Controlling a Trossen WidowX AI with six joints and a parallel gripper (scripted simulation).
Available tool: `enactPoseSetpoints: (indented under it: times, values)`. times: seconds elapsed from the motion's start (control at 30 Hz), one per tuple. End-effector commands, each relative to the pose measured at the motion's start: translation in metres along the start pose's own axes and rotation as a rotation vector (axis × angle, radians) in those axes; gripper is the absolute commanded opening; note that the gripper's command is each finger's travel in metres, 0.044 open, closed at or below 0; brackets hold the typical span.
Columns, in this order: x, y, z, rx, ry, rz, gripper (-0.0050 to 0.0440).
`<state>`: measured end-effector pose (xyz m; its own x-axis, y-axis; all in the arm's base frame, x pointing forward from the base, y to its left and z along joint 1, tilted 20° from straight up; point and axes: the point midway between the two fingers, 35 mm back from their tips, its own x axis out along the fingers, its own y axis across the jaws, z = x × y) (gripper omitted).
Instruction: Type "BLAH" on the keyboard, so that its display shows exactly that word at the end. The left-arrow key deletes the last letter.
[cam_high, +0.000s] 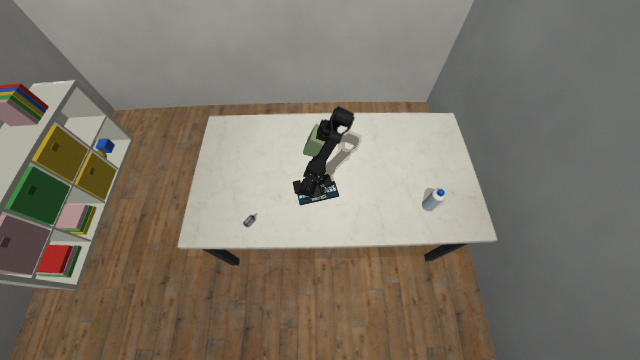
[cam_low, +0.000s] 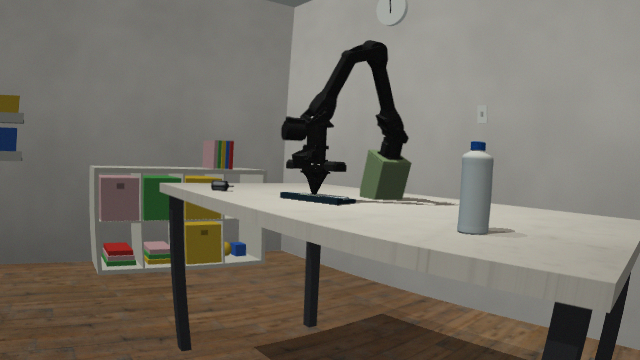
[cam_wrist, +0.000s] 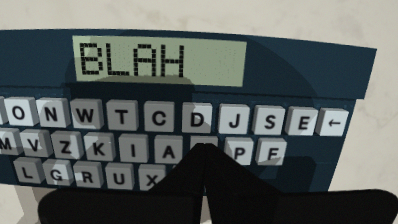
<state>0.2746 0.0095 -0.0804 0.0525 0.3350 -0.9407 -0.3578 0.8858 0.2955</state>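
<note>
The dark blue keyboard (cam_wrist: 180, 110) fills the wrist view and lies flat on the white table in the top and exterior views (cam_high: 318, 194) (cam_low: 317, 198). Its green display (cam_wrist: 159, 61) reads "BLAH". My gripper (cam_wrist: 203, 151) is shut and empty, its joined black fingertips pointing down over the middle key row, covering the key between A and P. I cannot tell whether the tips touch the key. In the exterior view the gripper (cam_low: 315, 187) stands just above the keyboard. The left-arrow key (cam_wrist: 334, 122) is at the right end of the top row.
A green block (cam_low: 385, 175) holds the arm's base behind the keyboard. A white bottle with a blue cap (cam_low: 475, 189) stands at the right of the table. A small dark object (cam_high: 250, 220) lies near the table's front left. A shelf with coloured bins (cam_high: 45, 185) stands on the floor at the left.
</note>
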Motion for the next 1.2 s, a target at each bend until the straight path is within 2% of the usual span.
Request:
enactPoseSetpoints:
  times: [0.0,0.27,0.47,0.7,0.8,0.97,1.17]
  values:
    - [-0.002,0.000,0.004,-0.005,-0.014,-0.006,-0.0050]
    - [-0.003,-0.001,0.005,-0.006,-0.016,-0.008,-0.0050]
    - [-0.039,-0.003,0.009,-0.014,-0.032,-0.018,-0.0050]
    - [-0.041,-0.003,0.008,-0.013,-0.030,-0.017,-0.0050]
    - [-0.037,0.013,0.002,-0.009,-0.026,-0.016,-0.0050]
    - [-0.031,0.063,-0.023,-0.006,-0.016,-0.010,-0.0050]
    - [-0.031,0.068,-0.026,-0.006,-0.016,-0.009,-0.0050]
